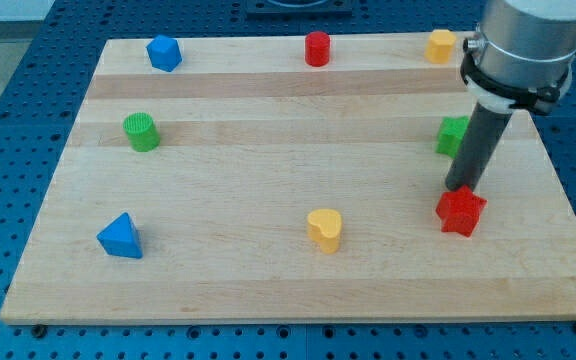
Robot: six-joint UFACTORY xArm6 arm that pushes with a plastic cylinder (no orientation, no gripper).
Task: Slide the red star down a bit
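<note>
The red star (461, 211) lies on the wooden board (268, 290) at the view's right, below the middle. My tip (459, 188) is at the star's upper edge, touching it or very close to it. The dark rod rises from there toward the view's top right and partly hides a green block (452, 134), whose shape I cannot make out.
A yellow heart (325, 229) lies at bottom centre and a blue triangle (120, 237) at bottom left. A green cylinder (141, 131) is at the left. Along the top edge stand a blue block (164, 52), a red cylinder (316, 48) and a yellow block (441, 45).
</note>
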